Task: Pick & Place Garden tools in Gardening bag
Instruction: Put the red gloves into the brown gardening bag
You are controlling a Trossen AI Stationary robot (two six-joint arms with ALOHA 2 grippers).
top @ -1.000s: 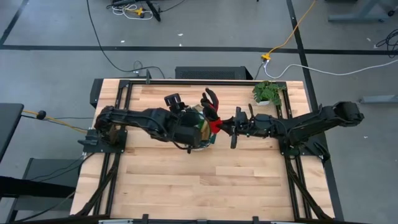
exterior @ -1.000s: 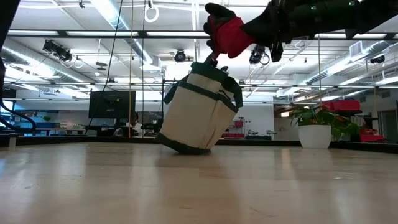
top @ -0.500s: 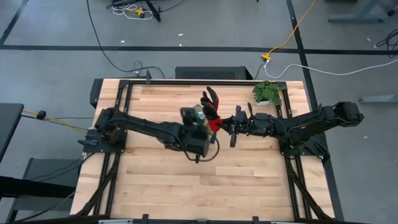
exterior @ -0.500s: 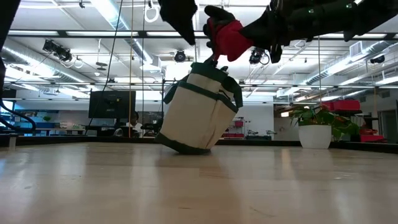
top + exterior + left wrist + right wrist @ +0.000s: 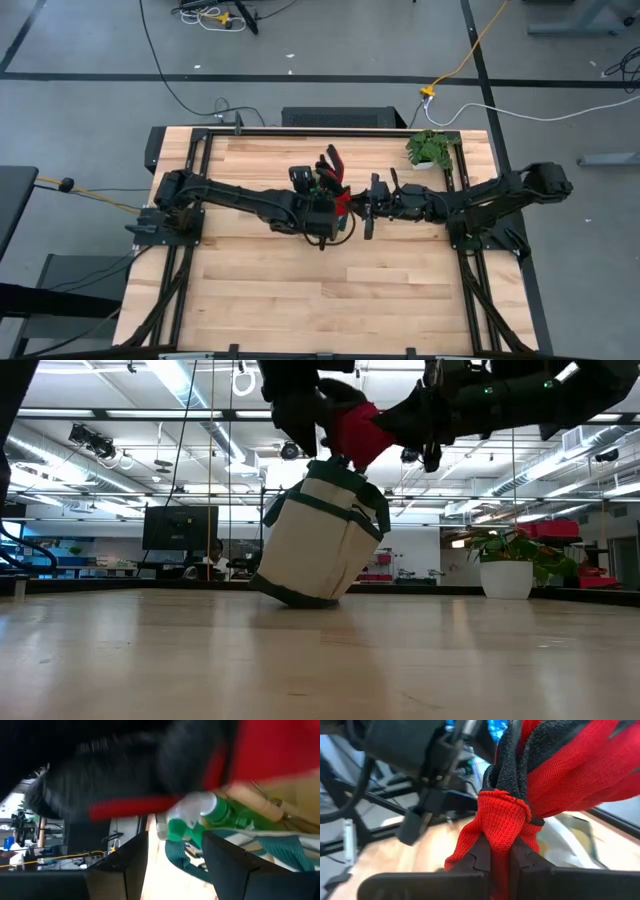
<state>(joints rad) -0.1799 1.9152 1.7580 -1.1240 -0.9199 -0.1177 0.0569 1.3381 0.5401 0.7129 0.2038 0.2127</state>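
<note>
The beige gardening bag [image 5: 320,550] with green trim stands tilted on its bottom edge at mid table. Inside its open top are the green spray bottle with white top [image 5: 200,815] and a wooden handle [image 5: 260,805]. My right gripper [image 5: 501,852] is shut on the red-and-black gloves [image 5: 358,430], just above the bag's mouth. My left gripper [image 5: 175,855] is open over the bag's mouth, right beside the gloves [image 5: 333,175]. In the high view my left arm hides most of the bag. My right gripper pinches the gloves' red knit cuff [image 5: 502,827] between its two fingers, coming level from the table's right side. The gloves stick out beyond the fingertips, lifted clear above the bag's top. Whether my left gripper touches the gloves, I cannot tell.
A small leafy potted plant [image 5: 430,150] in a white pot stands at the table's far right corner. Bare wooden tabletop [image 5: 300,290] lies in front of the bag, toward the near edge.
My left gripper has swung from over the bag's left side toward the gloves and come down beside them. It now hides the gloves' black fingers in the low view. My right gripper has carried the gloves slightly toward the table's left edge. The bag has stayed put.
</note>
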